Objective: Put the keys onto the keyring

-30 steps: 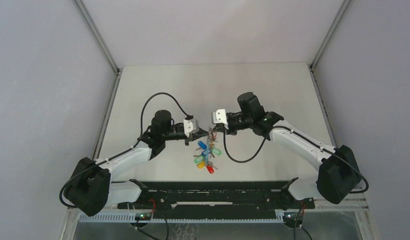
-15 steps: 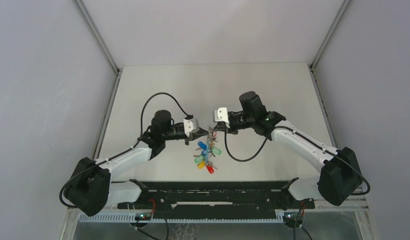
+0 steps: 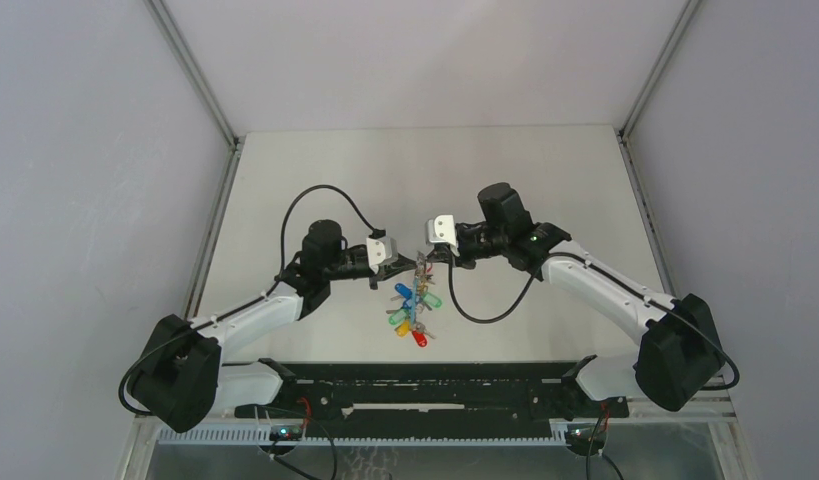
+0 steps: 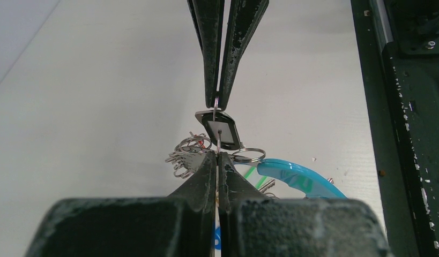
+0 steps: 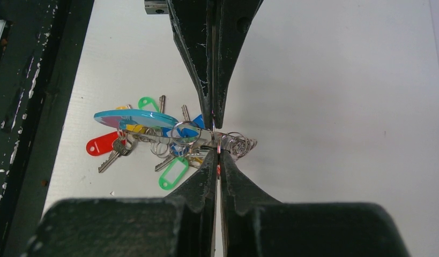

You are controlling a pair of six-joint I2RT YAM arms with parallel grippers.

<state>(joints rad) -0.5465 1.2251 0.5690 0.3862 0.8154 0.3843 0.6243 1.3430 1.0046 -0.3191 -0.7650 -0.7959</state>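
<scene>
My left gripper (image 3: pixel 409 266) and right gripper (image 3: pixel 429 258) meet tip to tip above the middle of the table. In the left wrist view my left gripper (image 4: pixel 217 155) is shut on a thin silvery wire ring (image 4: pixel 217 120) that carries a black-framed tag (image 4: pixel 221 131). The right fingers (image 4: pixel 211 80) pinch the same ring from the far side. The keyring's turquoise segment (image 4: pixel 295 179) shows beside it. In the right wrist view my right gripper (image 5: pixel 217 152) is shut on that ring. The keys (image 5: pixel 173 174), with red, green, blue and yellow tags, lie bunched under the turquoise segment (image 5: pixel 134 119).
The black rail (image 3: pixel 415 385) runs along the near edge, close to the keys (image 3: pixel 410 310). The right arm's cable (image 3: pixel 485 312) loops down onto the white table (image 3: pixel 385 180). Grey walls close the left, right and back sides.
The right gripper has shifted slightly to the right and back. The left gripper and the key bunch have hardly moved.
</scene>
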